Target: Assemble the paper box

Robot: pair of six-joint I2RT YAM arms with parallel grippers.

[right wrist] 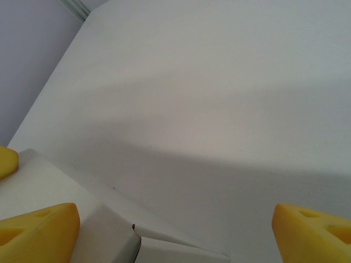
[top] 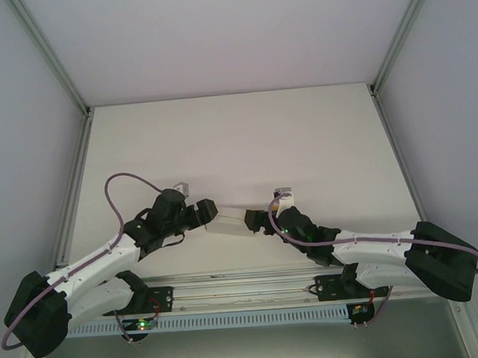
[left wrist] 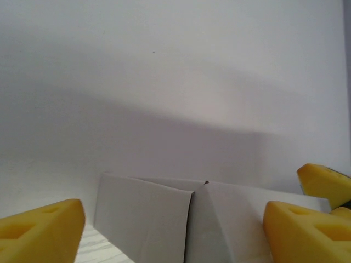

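Note:
The paper box (top: 230, 225) is a small white card box lying on the table between my two grippers, near the front edge. My left gripper (top: 211, 215) is at its left end and my right gripper (top: 254, 220) at its right end. In the left wrist view the box (left wrist: 159, 222) stands between the yellow fingers (left wrist: 44, 233), with a folded seam facing the camera. The left gripper (left wrist: 174, 212) is open, and a gap shows beside its left finger. In the right wrist view the box (right wrist: 109, 235) lies by the left finger (right wrist: 38, 233). The right gripper (right wrist: 175, 213) is open wide.
The white table (top: 236, 138) stretches away behind the box to the back wall. Aluminium frame posts (top: 77, 181) run along both sides. A metal rail (top: 246, 288) with cables crosses the near edge between the arm bases.

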